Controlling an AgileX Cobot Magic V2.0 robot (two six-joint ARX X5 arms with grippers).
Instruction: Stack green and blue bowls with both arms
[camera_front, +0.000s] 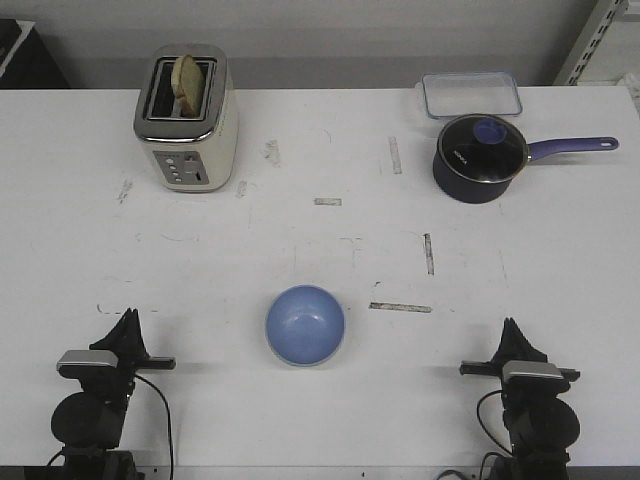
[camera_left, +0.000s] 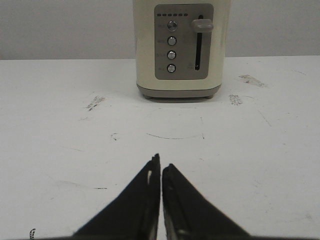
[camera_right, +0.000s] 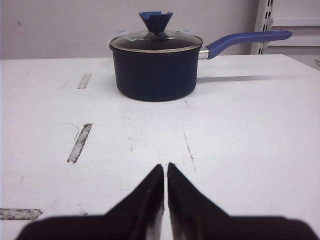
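The light blue bowl (camera_front: 305, 324) sits upright on the white table (camera_front: 320, 240), near the front and midway between the arms. No green bowl shows on its own in any view. My left gripper (camera_front: 128, 320) rests at the front left, well left of the bowl, shut and empty. In the left wrist view its fingers (camera_left: 161, 160) are closed together over bare table. My right gripper (camera_front: 511, 327) rests at the front right, well right of the bowl, shut and empty. In the right wrist view (camera_right: 165, 166) it points toward the saucepan.
A cream toaster (camera_front: 187, 120) holding a slice of bread stands at the back left, also in the left wrist view (camera_left: 180, 47). A dark saucepan (camera_front: 480, 158) with a purple handle and a glass lid stands at the back right, with a clear container (camera_front: 471, 95) behind it.
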